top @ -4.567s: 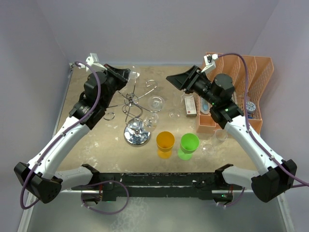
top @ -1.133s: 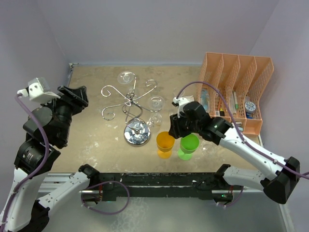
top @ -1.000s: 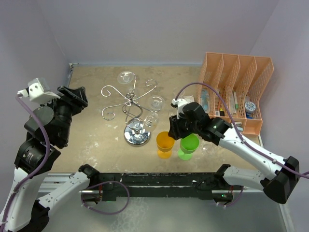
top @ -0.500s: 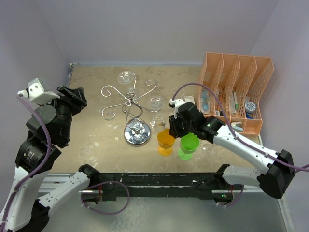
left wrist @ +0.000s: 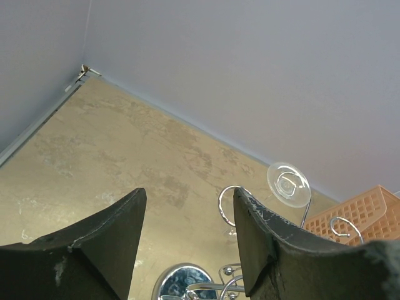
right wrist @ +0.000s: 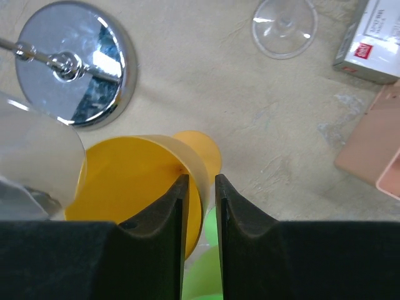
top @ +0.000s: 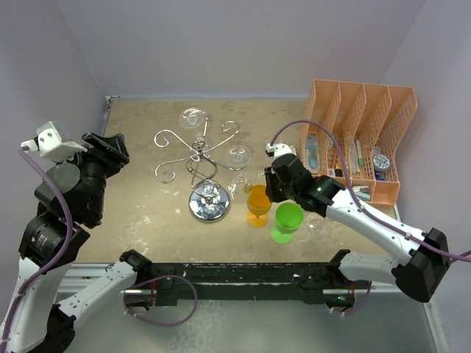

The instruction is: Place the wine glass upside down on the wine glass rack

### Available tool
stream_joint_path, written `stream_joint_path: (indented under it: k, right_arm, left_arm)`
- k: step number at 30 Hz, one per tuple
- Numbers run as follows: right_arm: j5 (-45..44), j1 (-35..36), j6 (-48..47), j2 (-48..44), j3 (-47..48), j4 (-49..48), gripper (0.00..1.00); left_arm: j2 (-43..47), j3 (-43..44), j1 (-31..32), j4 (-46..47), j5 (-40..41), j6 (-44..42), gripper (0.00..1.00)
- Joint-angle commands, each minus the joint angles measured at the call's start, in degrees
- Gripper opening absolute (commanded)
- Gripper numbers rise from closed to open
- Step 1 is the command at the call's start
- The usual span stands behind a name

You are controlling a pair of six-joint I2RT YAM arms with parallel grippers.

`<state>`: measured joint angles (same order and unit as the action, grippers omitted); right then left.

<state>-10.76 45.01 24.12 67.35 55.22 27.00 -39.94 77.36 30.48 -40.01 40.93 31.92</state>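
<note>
**Item:** orange wine glass point(right wrist: 131, 181), bowl up, just beside the green glass point(top: 288, 219) and near the mirrored base of the wine glass rack point(top: 200, 160).

**Right fingers** point(right wrist: 164, 244): pinching the glass's rim wall, one inside the bowl, one outside.

**Left fingers** point(left wrist: 106, 250): spread, holding nothing, well off to the left above the desk point(top: 147, 213).

**Step in hand:** likely lift and invert.

**Handling note:** a thin rim hold may swivel. Raise the glass clear of the green glass, turn it slowly, then slide the stem into a free scroll arm, foot uppermost.

Print and red mark on white box point(right wrist: 372, 44), too blurred to read
</note>
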Motion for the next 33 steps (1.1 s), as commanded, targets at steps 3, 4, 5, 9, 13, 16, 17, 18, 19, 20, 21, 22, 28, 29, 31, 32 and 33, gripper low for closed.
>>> stream_joint_path:
  k: [3,4,5,9,13,16,17,18,19,20,21,22,28,29,31,32,33]
  right_arm:
    - [-8.83,0.3,4.97,-2.06,1.6,-3.34,0.18]
    - [-9.09,0.22,5.37,-2.4,1.39,-4.04,0.16]
    - [-9.34,0.29,5.75,-2.66,1.12,-4.73,0.14]
    - [-11.88,0.22,6.35,-3.25,1.14,-5.51,0.05]
    - [-15.07,0.23,6.85,-3.87,1.49,-5.34,0.03]
    - [-16.18,0.21,7.62,-4.68,1.97,-5.31,0.01]
    - [-16.37,0.26,7.69,-5.01,2.07,-5.48,0.01]
    - [-16.48,0.22,7.76,-5.38,2.31,-5.55,0.01]
    - [-16.83,0.2,7.83,-5.7,2.46,-5.41,0.0]
    - [-17.32,0.22,8.04,-6.0,2.69,-5.32,0.0]
    - [-17.67,0.25,8.25,-6.42,2.9,-5.14,0.0]
    - [-18.29,0.22,8.4,-6.89,3.07,-5.0,0.0]
    - [-21.31,0.23,10.14,-12.07,4.55,-3.36,0.0]
    - [-21.38,0.19,10.49,-13.38,4.74,-3.22,0.0]
    - [-21.35,0.21,10.73,-16.18,5.33,-2.94,0.0]
    - [-21.39,0.24,10.68,-17.67,5.68,-2.92,0.0]
    - [-21.47,0.24,10.53,-19.05,6.14,-2.97,0.0]
  left_arm:
    - [0.53,1.88,-0.25,1.08,-0.62,0.45,0.56]
    - [0.55,1.98,-0.23,1.07,-0.69,0.5,0.56]
    - [0.65,2.12,-0.2,0.95,-0.75,0.46,0.56]
    - [0.82,2.67,-0.25,0.47,-0.7,0.42,0.56]
    - [1.09,2.64,-0.24,0.33,-0.53,0.38,0.56]
    - [1.14,2.47,-0.24,0.37,-0.54,0.44,0.56]
    - [1.16,2.46,-0.2,0.41,-0.65,0.58,0.56]
    - [1.21,2.45,-0.23,0.5,-0.86,0.72,0.56]
    - [1.23,2.38,-0.24,0.61,-1.11,0.84,0.56]
    - [1.27,2.36,-0.24,0.74,-1.44,0.94,0.56]
    - [1.39,2.28,-0.25,0.86,-1.67,1.09,0.56]
    - [1.45,2.33,-0.25,0.96,-1.98,1.25,0.56]
    - [0.91,3.03,-0.24,0.94,-4.63,2.78,0.58]
    - [0.7,3.12,-0.23,0.95,-5.54,2.99,0.58]
    - [0.14,3.38,-0.24,1.39,-8.09,3.09,0.59]
    - [-0.19,3.41,-0.25,1.79,-9.68,3.14,0.59]
    - [-0.46,3.43,-0.25,2.31,-11.26,3.15,0.6]
